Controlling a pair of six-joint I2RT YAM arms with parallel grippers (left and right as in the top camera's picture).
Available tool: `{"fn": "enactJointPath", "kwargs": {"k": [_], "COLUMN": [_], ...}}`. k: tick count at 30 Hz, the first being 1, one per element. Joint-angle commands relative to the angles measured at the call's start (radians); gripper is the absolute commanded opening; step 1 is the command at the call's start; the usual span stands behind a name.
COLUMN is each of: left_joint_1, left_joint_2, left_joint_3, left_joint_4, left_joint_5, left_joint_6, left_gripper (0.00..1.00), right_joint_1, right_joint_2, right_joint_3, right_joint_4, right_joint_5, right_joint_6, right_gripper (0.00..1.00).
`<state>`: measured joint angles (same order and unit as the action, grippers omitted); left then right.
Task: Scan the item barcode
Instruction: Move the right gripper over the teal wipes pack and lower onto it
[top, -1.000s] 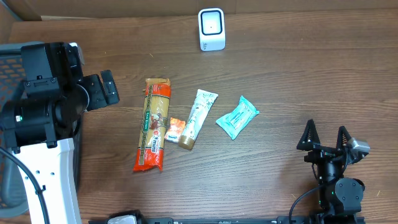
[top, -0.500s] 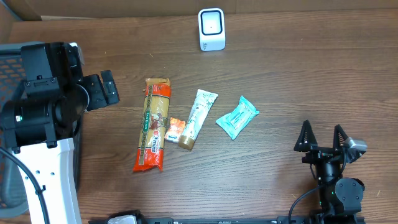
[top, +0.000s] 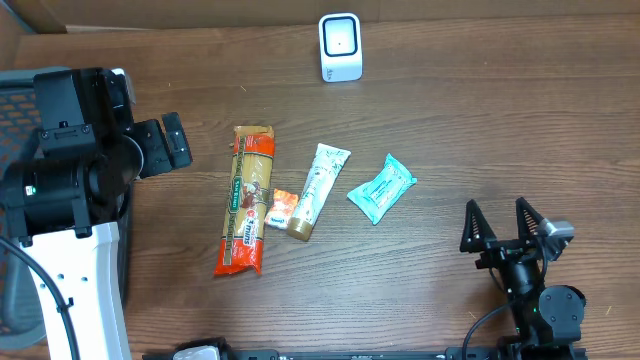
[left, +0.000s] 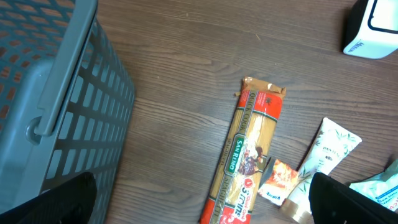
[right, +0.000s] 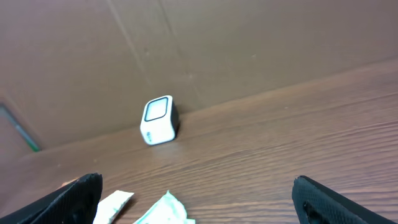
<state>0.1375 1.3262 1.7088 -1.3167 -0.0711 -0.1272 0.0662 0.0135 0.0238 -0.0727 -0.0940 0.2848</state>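
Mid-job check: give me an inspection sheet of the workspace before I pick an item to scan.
Surface: brown wooden table.
Job's things: white scanner upright at the far edge. Mid-table lie a pasta packet, a tube, a small orange packet between those two, and a teal pouch to the right of them.
Clutter: nothing seen.
Grippers: left gripper open and empty, beside the grey basket. Right gripper open and empty, over bare table near the front right.
Cables: black cable loops by the right arm's base.
Surroundings: cardboard wall behind the scanner.
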Motion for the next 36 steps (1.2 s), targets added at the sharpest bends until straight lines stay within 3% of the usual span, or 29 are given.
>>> {"fn": "enactJointPath", "kwargs": {"k": [1, 12, 29, 36], "left_joint_1": [-0.002, -0.002, -0.002, -0.002], "left_joint_2": [0.002, 0.002, 0.002, 0.002], "left_joint_3": [0.006, 0.006, 0.006, 0.006], "left_joint_4": [0.001, 0.001, 0.001, 0.001], "left_joint_5": [0.013, 0.013, 0.013, 0.013], "left_joint_6": [0.016, 0.015, 0.016, 0.016], "left_gripper": [1.00, 1.00, 1.00, 1.00], "right_joint_1": [0.000, 0.000, 0.000, 0.000], "right_joint_2": [0.016, 0.216, 0.748, 0.962], "right_joint_3": [0.077, 0.316, 0.742, 0.834], "right_joint_4": [-0.013, -0.189, -0.523, -0.625], "right_joint_5": [-0.051, -0.136, -0.440, -0.574], "right_joint_6": [0.001, -0.036, -0.115, -0.134], "right_gripper": [1.00, 1.00, 1.00, 1.00]}}
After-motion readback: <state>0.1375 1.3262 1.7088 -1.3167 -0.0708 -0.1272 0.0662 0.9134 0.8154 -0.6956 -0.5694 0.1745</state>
